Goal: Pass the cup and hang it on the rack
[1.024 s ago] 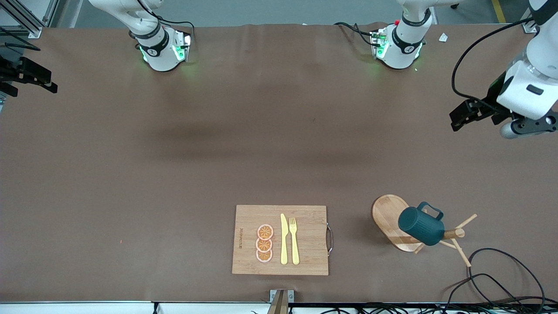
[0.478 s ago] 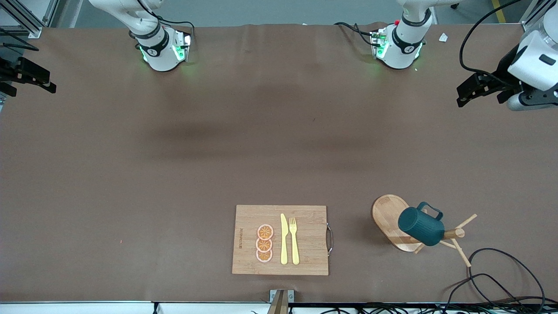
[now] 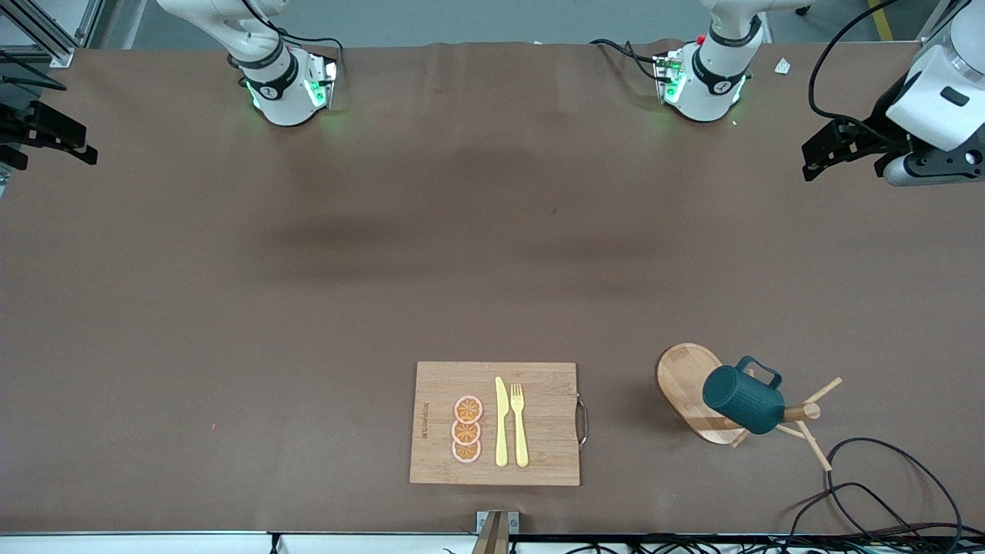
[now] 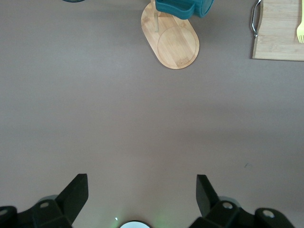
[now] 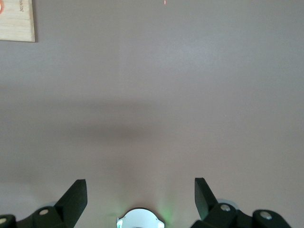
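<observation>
Lower right of the front frame, the ribbed dark teal cup [image 3: 743, 400] is hung by its handle on the light wooden mug rack [image 3: 689, 388], so it looks done. Left gripper [image 3: 835, 150] and right gripper [image 3: 46, 138] are parked at the frame edges, jaws spread apart and empty.

You have bare table everywhere farther from the front camera than the rack [image 3: 692, 388]; beside it only the cutting board [image 3: 496, 423] and loose cables [image 3: 885, 492] obstruct.

A robotics lab: two white arm bases [image 3: 288, 88] bolted to a brown-covered worktop [image 3: 385, 269], aluminium framing [image 3: 46, 35] upper left, loose cables [image 3: 885, 492] lower right.
</observation>
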Robot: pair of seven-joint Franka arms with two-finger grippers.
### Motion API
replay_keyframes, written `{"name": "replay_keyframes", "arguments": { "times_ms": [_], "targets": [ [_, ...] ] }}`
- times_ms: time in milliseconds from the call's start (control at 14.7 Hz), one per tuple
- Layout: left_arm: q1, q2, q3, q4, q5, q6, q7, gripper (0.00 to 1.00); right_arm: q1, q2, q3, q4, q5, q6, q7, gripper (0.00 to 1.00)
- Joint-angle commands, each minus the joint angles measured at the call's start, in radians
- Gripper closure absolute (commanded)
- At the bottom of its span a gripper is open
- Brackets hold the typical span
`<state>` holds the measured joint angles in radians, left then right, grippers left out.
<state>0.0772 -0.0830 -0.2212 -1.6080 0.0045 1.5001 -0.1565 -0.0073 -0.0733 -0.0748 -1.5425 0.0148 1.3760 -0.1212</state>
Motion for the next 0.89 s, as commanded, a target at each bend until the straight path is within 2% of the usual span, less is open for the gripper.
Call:
{"name": "replay_keyframes", "arguments": {
  "times_ms": [0,819],
  "targets": [
    [0.009,-0.015,0.003,-0.006,-0.014,-0.012,0.032,0.0,-0.005,-0.025,0.007,-0.019,0.004,-0.002,0.038,0.0],
    [0.018,0.012,0.005,0.03,-0.008,-0.012,0.034,0.0,-0.005,-0.025,0.007,-0.019,0.002,-0.002,0.029,0.0]
  ]
}}
